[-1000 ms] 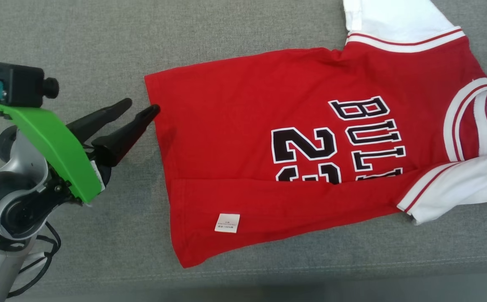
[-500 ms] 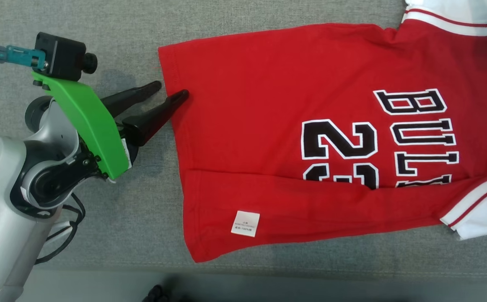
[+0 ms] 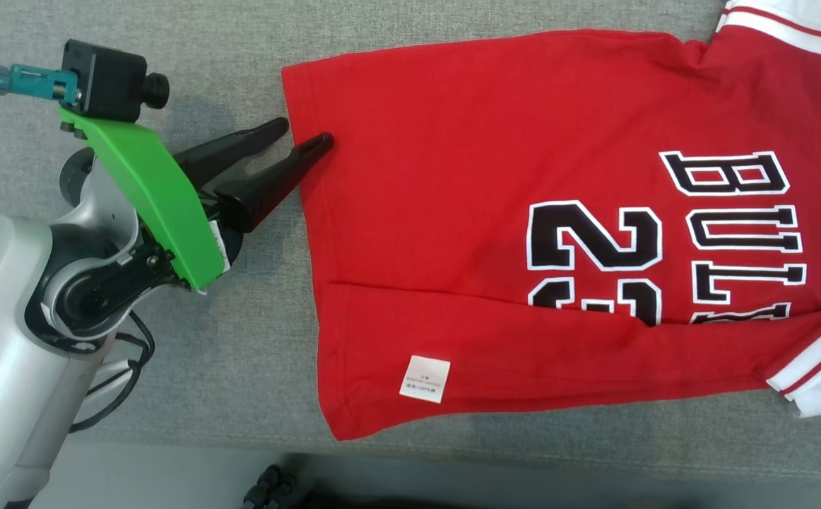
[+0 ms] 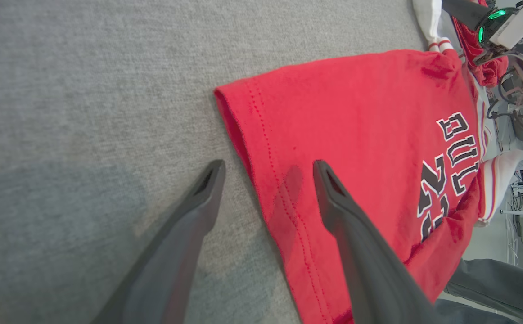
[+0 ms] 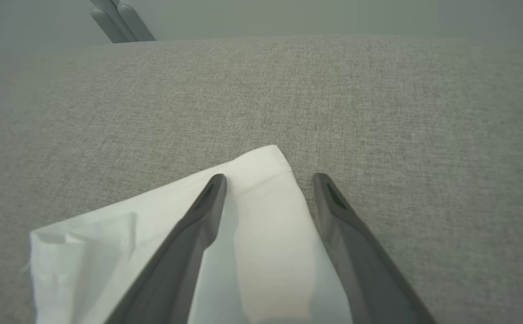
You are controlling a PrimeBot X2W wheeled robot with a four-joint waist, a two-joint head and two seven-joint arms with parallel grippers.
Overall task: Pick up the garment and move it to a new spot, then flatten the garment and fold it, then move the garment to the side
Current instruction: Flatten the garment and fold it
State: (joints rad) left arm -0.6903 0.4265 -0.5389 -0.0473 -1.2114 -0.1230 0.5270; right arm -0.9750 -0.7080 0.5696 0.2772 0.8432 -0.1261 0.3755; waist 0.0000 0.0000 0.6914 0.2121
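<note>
The red basketball jersey [image 3: 495, 177] with black lettering lies flat on the grey woven fabric surface [image 3: 241, 56]. The left gripper [image 3: 302, 133], fingers spread wide and empty, straddles the jersey's hem edge. The right gripper [image 5: 269, 179], equally spread and empty, straddles its white sleeve [image 5: 261, 162].

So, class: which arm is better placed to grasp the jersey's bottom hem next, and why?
Left. The left gripper stands open astride the red hem of the jersey, one finger over fabric, one over the grey surface. The right gripper is open over the white sleeve.
</note>
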